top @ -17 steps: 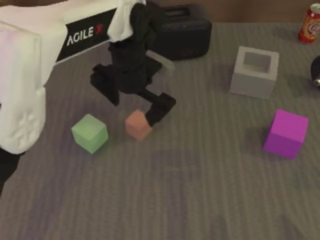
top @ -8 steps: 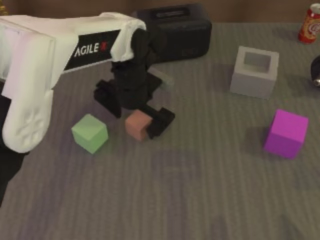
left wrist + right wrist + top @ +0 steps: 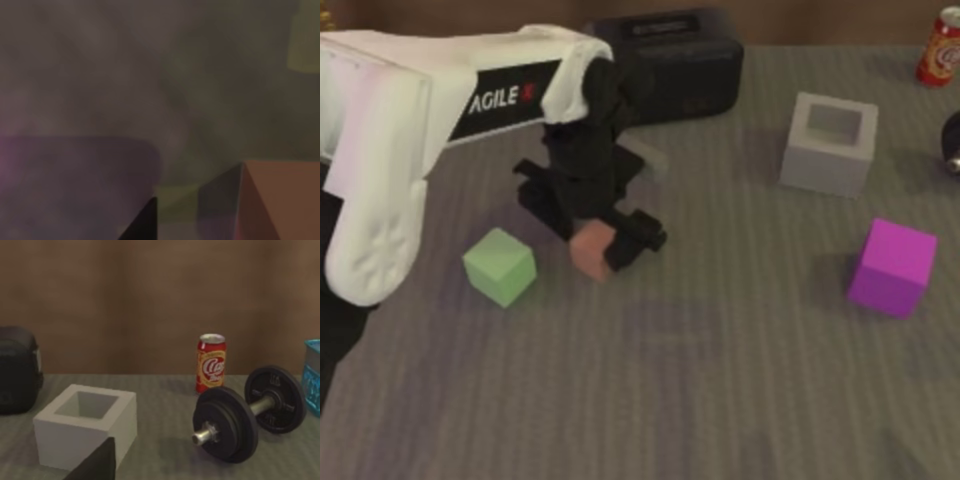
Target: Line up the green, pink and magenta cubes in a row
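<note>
The salmon-pink cube (image 3: 586,250) rests on the table left of centre. My left gripper (image 3: 592,238) is down over it, open, with one finger on each side of it; the right-hand finger (image 3: 635,238) touches it. In the left wrist view the pink cube (image 3: 285,200) fills one corner, and a gap separates it from the dark finger (image 3: 145,225). The light green cube (image 3: 500,265) lies just to the left. Far to the right stands the magenta cube (image 3: 892,267). My right arm is out of the top view; one finger (image 3: 100,462) of its open gripper shows.
A hollow light grey block (image 3: 829,142) stands behind the magenta cube. A black box (image 3: 680,60) sits at the back behind my left arm. A red can (image 3: 940,48), a dumbbell (image 3: 250,415) and a blue container (image 3: 312,375) occupy the back right corner.
My left gripper has come down around the pink cube and its fingers have drawn closer together. The pink cube has shifted slightly left.
</note>
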